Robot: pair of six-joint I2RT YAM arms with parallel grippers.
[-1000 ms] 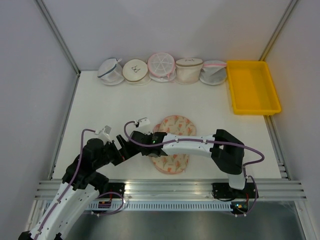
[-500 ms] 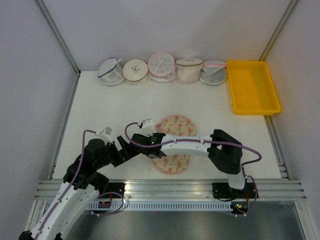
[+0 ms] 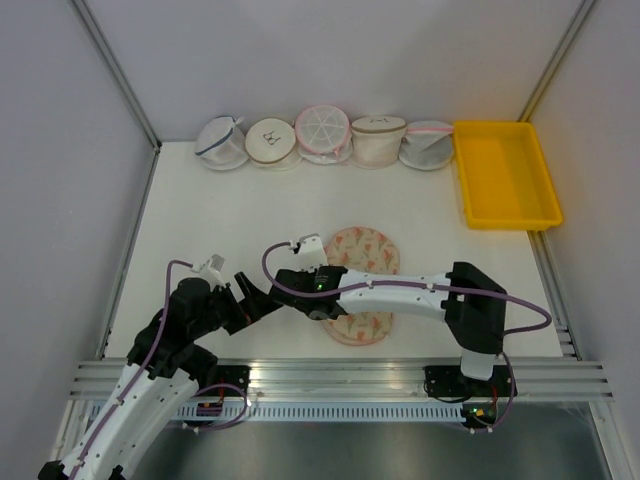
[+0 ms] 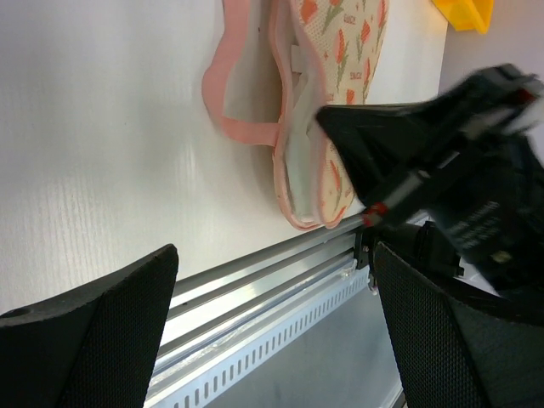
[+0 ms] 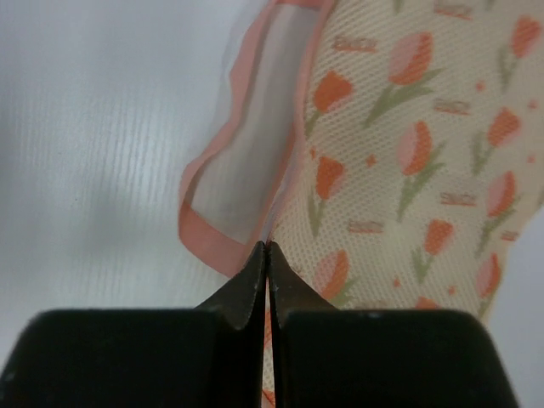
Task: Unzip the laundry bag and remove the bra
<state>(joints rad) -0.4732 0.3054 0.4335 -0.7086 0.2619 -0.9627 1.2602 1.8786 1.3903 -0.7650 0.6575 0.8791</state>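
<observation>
The laundry bag [image 3: 365, 285] is cream with an orange tulip print and pink trim, and lies flat near the table's front edge. In the right wrist view the bag [image 5: 408, 153] fills the right side, with its pink loop [image 5: 191, 229] on the left. My right gripper [image 5: 268, 246] is shut, its tips pinched at the seam where the loop meets the bag's edge. From above, the right gripper [image 3: 318, 303] sits at the bag's left side. My left gripper [image 3: 250, 292] is open just left of it, and its view [image 4: 274, 255] shows nothing between the fingers. The bra is hidden.
Several round mesh bags [image 3: 320, 140] line the back wall. A yellow tray [image 3: 505, 175] stands at the back right. The aluminium rail [image 3: 340, 375] runs along the front edge, close under the left gripper. The right arm [image 4: 442, 144] crosses over the bag.
My right gripper has moved right onto the bag's left edge and closed its jaws. The bag has shifted slightly to the right. The left arm has stayed put.
</observation>
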